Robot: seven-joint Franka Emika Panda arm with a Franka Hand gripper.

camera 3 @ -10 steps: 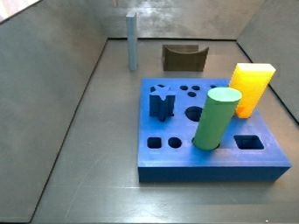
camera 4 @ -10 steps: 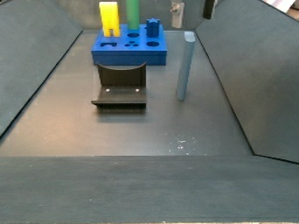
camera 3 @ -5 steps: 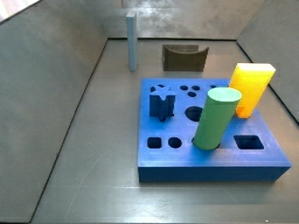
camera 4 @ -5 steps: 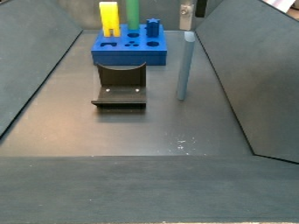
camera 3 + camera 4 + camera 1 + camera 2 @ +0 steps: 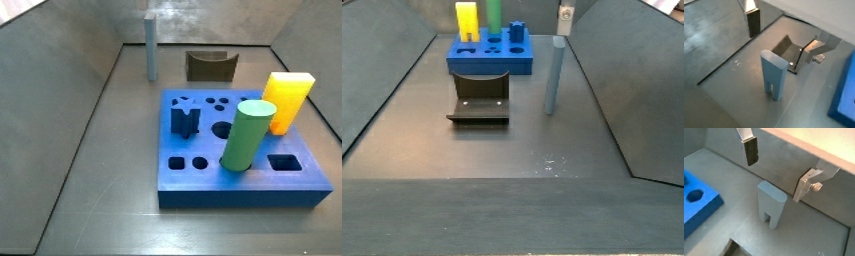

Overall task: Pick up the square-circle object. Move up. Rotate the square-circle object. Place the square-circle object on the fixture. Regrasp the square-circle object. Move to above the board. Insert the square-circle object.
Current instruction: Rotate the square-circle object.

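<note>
The tool (image 5: 777, 170) hangs open and empty above the upright square-circle object (image 5: 771, 205); lower it straight so the fingers (image 5: 750, 152) straddle the peg's top evenly before closing.

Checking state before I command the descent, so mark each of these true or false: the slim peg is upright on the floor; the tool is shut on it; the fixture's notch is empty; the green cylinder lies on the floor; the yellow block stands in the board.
1. The square-circle object stands upright on the floor. True.
2. The tool is shut on it. False: the fingers are spread apart above the peg, holding nothing.
3. The fixture has nothing in its notch. True.
4. The green cylinder lies on the floor. False: it stands upright in the board.
5. The yellow block stands in the board. True.
</note>
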